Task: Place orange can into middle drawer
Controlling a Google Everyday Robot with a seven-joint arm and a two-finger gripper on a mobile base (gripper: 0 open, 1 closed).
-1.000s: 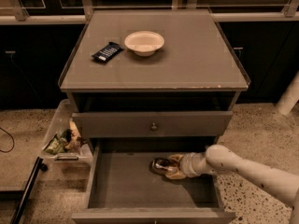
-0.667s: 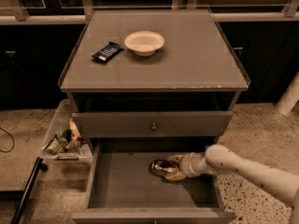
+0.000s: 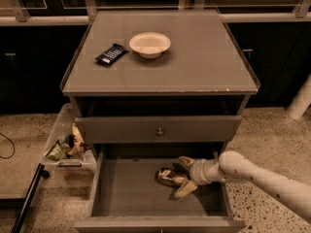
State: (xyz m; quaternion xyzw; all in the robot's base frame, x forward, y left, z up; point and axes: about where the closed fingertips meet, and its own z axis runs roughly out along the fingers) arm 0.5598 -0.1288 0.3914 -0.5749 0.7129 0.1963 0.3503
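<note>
- Orange-gold metal: the orange can (image 3: 169, 176) lies on its side on the middle drawer (image 3: 126, 193) floor, long axis pointing at your wrist.
- Your gripper (image 3: 183, 177) reaches in from the right, fingers apart, straddling the can's right end.
- Withdrawing rightward looks clear.

tool (image 3: 180, 176) inside middle drawer (image 3: 124, 193), its arm (image 3: 262, 176) cut off at right edge | orange can (image 3: 167, 177) just left of tool, label too blurred to read | drawer's back wall behind tool lost in shadow
</note>
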